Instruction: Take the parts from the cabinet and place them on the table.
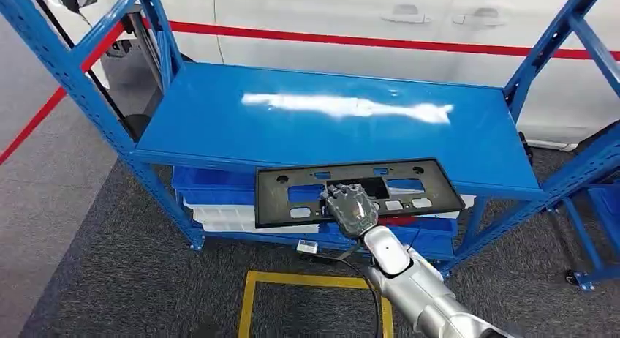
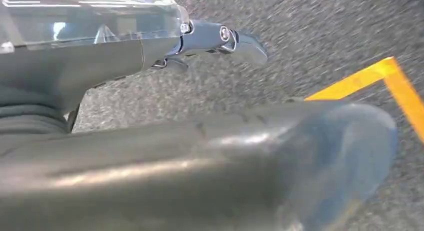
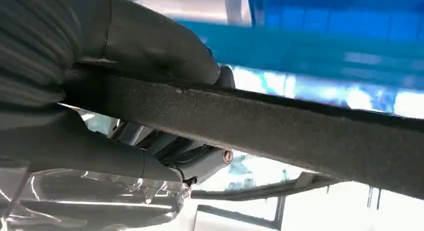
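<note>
The right hand (image 1: 352,208) is grasping a black plastic mounting panel (image 1: 358,191), a flat rectangular frame with several cut-outs, by the middle of its near long edge; the right wrist view shows that edge (image 3: 260,126) running between thumb and fingers. The panel hangs in the air just in front of the front edge of the blue shelf unit's top shelf (image 1: 322,118), its far long edge overlapping that front edge in the head view, above the blue and white bins (image 1: 219,199) stored lower down. Its long axis runs left to right, parallel to the shelf front, the broad face tilted up toward the camera. With only 1 hand holding at mid-span, the panel should probably be kept level and carried slowly, clear of the uprights, since a swing could twist it loose. The left hand (image 2: 220,38) hangs over the grey carpet with nothing in it, its fingers loosely extended.
</note>
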You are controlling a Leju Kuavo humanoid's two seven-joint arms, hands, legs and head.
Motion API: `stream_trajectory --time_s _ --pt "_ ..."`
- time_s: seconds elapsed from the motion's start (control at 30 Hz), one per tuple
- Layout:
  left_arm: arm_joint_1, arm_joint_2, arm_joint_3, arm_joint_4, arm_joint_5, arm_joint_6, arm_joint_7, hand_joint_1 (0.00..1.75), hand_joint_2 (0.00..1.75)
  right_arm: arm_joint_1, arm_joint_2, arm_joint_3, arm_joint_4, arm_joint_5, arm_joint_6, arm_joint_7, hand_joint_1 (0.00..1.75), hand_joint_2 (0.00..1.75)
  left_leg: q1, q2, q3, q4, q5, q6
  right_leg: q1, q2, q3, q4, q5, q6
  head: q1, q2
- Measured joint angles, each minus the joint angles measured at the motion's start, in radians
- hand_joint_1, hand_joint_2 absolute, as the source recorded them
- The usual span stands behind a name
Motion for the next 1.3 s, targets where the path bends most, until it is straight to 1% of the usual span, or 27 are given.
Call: stream_trajectory --time_s 0.07,0.1,0.13,0.17,0.27,0.3,0.33,0.4,0.43,0.47,0.5,0.57,0.6,0.67,0.8,0.83,0.87,0.93,0.97,1.0,1.03,1.07,1.1,1.13,1.17,1.27,1.3 --pt "0.000 0.000 -0.003 0.000 0.000 -0.003 0.000 0.00 0.00 0.004 0.000 0.000 -0.007 0.001 0.000 0.000 1.75 1.75 0.000 0.000 -0.036 0.011 0.020 -0.005 0.001 0.000 0.094 -0.101 0.073 -0.006 0.000 0.000" --pt "0.000 0.000 -0.003 0.000 0.002 -0.005 0.000 0.00 0.00 0.003 0.000 0.000 -0.011 0.003 0.001 0.000 1.75 1.75 -0.001 -0.001 -0.049 0.017 0.029 -0.008 0.001 0.001 0.165 -0.192 0.073 -0.013 0.000 0.000" --pt "0.000 -0.002 -0.004 0.000 0.003 -0.006 0.000 0.00 0.00 0.001 0.000 0.000 -0.015 0.004 0.001 0.000 1.75 1.75 -0.005 -0.002 -0.058 0.020 0.036 -0.014 0.007 0.001 0.232 -0.288 0.022 -0.021 0.000 0.000" --pt "0.000 -0.002 -0.004 0.000 0.003 -0.007 0.001 0.00 0.00 0.001 0.000 0.000 -0.021 0.005 0.001 0.000 1.75 1.75 -0.004 -0.002 -0.059 0.021 0.044 -0.018 0.009 0.001 0.246 -0.320 0.015 -0.024 -0.002 0.000" --pt "0.000 -0.003 -0.004 0.000 0.007 -0.009 0.001 0.00 0.00 -0.002 0.003 0.001 -0.021 0.012 0.003 -0.002 1.75 1.75 -0.004 -0.002 -0.061 0.002 0.080 -0.036 0.013 0.000 0.225 -0.324 0.043 -0.041 -0.001 0.000" --pt "0.001 -0.003 -0.004 0.000 0.007 -0.009 0.001 0.00 0.00 -0.003 0.004 0.001 -0.021 0.013 0.004 -0.003 1.75 1.75 -0.002 -0.003 -0.070 0.007 0.074 -0.041 0.001 -0.006 0.214 -0.332 0.062 -0.050 -0.001 0.000" --pt "0.003 -0.003 -0.004 0.000 0.007 -0.010 0.002 0.00 0.00 -0.004 0.008 0.001 -0.021 0.013 0.005 -0.003 1.75 1.75 -0.002 -0.005 -0.085 0.033 0.015 -0.046 0.001 -0.007 0.196 -0.333 0.077 -0.059 -0.001 0.000" --pt "0.003 -0.003 -0.004 0.000 0.007 -0.013 0.002 0.00 0.00 -0.005 0.018 0.001 -0.022 0.013 0.008 -0.003 1.75 1.75 0.006 -0.005 -0.117 0.170 -0.120 -0.058 0.002 -0.007 0.162 -0.332 0.105 -0.064 -0.001 0.000" --pt "0.002 -0.003 -0.004 0.000 0.007 -0.015 0.003 0.00 0.00 -0.005 0.019 0.001 -0.022 0.013 0.010 -0.003 1.75 1.75 0.007 -0.005 -0.128 0.243 -0.157 -0.063 0.003 -0.008 0.146 -0.331 0.118 -0.064 -0.002 0.000" --pt "0.002 -0.003 -0.004 0.000 0.007 -0.018 0.004 0.00 0.00 -0.006 0.019 0.001 -0.022 0.013 0.012 -0.003 1.75 1.75 0.009 -0.005 -0.131 0.304 -0.163 -0.067 0.003 -0.010 0.128 -0.329 0.131 -0.062 -0.001 0.000" --pt "0.002 -0.003 -0.004 0.000 0.008 -0.020 0.004 0.00 0.00 -0.005 0.021 0.001 -0.022 0.014 0.015 -0.003 1.75 1.75 0.010 -0.005 -0.118 0.328 -0.136 -0.070 0.002 -0.010 0.110 -0.327 0.145 -0.060 -0.001 0.000" --pt "0.001 -0.003 -0.004 0.000 0.011 -0.024 0.002 0.00 0.00 -0.006 0.022 0.001 -0.022 0.014 0.021 -0.003 1.75 1.75 0.014 -0.005 -0.038 0.257 -0.061 -0.071 0.002 -0.010 0.074 -0.321 0.168 -0.054 -0.001 0.000" --pt "-0.001 -0.003 -0.004 0.000 0.011 -0.026 0.000 0.00 0.00 -0.007 0.022 0.001 -0.022 0.015 0.021 -0.003 1.75 1.75 0.014 -0.005 0.031 0.172 -0.054 -0.067 0.001 -0.010 0.060 -0.317 0.179 -0.050 -0.002 0.000" --pt "-0.007 -0.003 -0.005 -0.001 0.011 -0.028 -0.003 0.00 0.00 -0.008 0.023 0.001 -0.028 0.016 0.022 -0.003 1.75 1.75 0.007 -0.008 0.157 -0.021 -0.137 -0.054 0.005 -0.010 0.046 -0.309 0.195 -0.038 -0.001 0.000" --pt "-0.001 -0.006 -0.006 -0.001 0.010 -0.029 -0.015 0.00 0.00 -0.007 0.026 0.001 -0.028 0.022 0.023 -0.005 1.75 1.75 0.004 -0.007 0.119 -0.016 -0.097 -0.024 0.002 -0.007 0.044 -0.343 0.243 -0.010 -0.001 0.000" --pt "-0.001 -0.006 -0.007 -0.001 0.009 -0.029 -0.016 0.00 0.00 -0.006 0.025 0.001 -0.028 0.022 0.024 -0.005 1.75 1.75 0.008 -0.006 0.106 -0.021 -0.080 -0.017 -0.003 -0.005 0.032 -0.331 0.220 -0.007 -0.001 0.000" --pt "-0.002 -0.006 -0.009 -0.001 0.009 -0.030 -0.018 0.00 0.00 -0.003 0.024 0.000 -0.028 0.023 0.025 -0.007 1.75 1.75 0.007 -0.004 0.093 -0.021 -0.066 -0.008 -0.002 -0.004 0.007 -0.284 0.152 -0.005 -0.001 0.000" --pt "-0.001 -0.007 -0.014 -0.001 0.008 -0.030 -0.021 0.00 0.00 -0.001 0.024 0.000 -0.028 0.024 0.025 -0.007 1.75 1.75 0.005 -0.003 0.063 -0.020 -0.042 -0.005 -0.002 -0.003 -0.038 -0.130 0.035 -0.002 -0.001 0.000" --pt "-0.001 -0.007 -0.015 -0.001 0.007 -0.030 -0.022 0.00 0.00 0.000 0.024 0.000 -0.028 0.024 0.025 -0.008 1.75 1.75 0.003 -0.003 0.048 -0.019 -0.032 -0.006 -0.002 -0.002 -0.053 -0.054 0.022 -0.001 -0.001 0.000" --pt "0.001 -0.007 -0.016 -0.001 0.006 -0.030 -0.023 0.00 0.00 0.001 0.025 0.000 -0.028 0.024 0.025 -0.008 1.75 1.75 0.002 -0.002 0.033 -0.018 -0.022 -0.006 -0.002 -0.002 -0.053 -0.012 0.046 -0.001 -0.001 0.000" --pt "0.002 -0.007 -0.018 -0.001 0.006 -0.030 -0.023 0.00 0.00 0.003 0.024 0.000 -0.028 0.024 0.025 -0.008 1.75 1.75 0.001 -0.002 0.022 -0.018 -0.013 -0.007 -0.002 -0.002 -0.035 -0.012 0.080 -0.003 -0.001 0.000" --pt "0.003 -0.008 -0.020 -0.001 0.006 -0.030 -0.023 0.00 0.00 0.005 0.024 0.000 -0.028 0.024 0.025 -0.009 1.75 1.75 0.000 -0.002 0.010 -0.016 -0.005 -0.009 -0.001 -0.002 0.011 -0.056 0.114 -0.007 -0.001 0.000" --pt "0.004 -0.008 -0.020 -0.001 0.006 -0.030 -0.024 0.00 0.00 0.005 0.024 0.000 -0.028 0.024 0.025 -0.009 1.75 1.75 -0.001 -0.003 0.002 -0.013 0.001 -0.011 0.000 -0.002 0.068 -0.127 0.128 -0.013 -0.001 0.000" --pt "0.003 -0.010 -0.021 -0.001 0.006 -0.030 -0.025 0.00 0.00 0.003 0.024 -0.002 -0.029 0.024 0.025 -0.009 1.75 1.75 -0.001 -0.003 -0.002 -0.009 0.006 -0.015 0.003 -0.002 0.152 -0.234 0.109 -0.024 -0.001 0.000" --pt "0.003 -0.013 -0.021 -0.001 0.006 -0.031 -0.027 0.00 0.00 0.001 0.025 -0.002 -0.032 0.024 0.025 -0.010 1.75 1.75 -0.007 -0.003 -0.008 -0.006 0.008 -0.019 0.010 -0.002 0.201 -0.308 0.070 -0.029 -0.001 0.000" --pt "0.004 -0.013 -0.021 -0.001 0.009 -0.034 -0.030 0.00 0.00 0.006 0.024 -0.006 -0.038 0.010 0.025 -0.010 1.75 1.75 -0.005 0.000 -0.008 -0.004 0.015 -0.032 0.009 -0.002 0.208 -0.338 0.064 -0.037 -0.001 0.000" --pt "0.005 -0.013 -0.021 -0.001 0.009 -0.035 -0.030 0.00 0.00 0.013 0.022 -0.009 -0.039 0.004 0.024 -0.010 1.75 1.75 -0.008 0.001 -0.007 -0.005 0.006 -0.008 0.010 -0.001 0.208 -0.339 0.065 -0.035 -0.001 0.000"
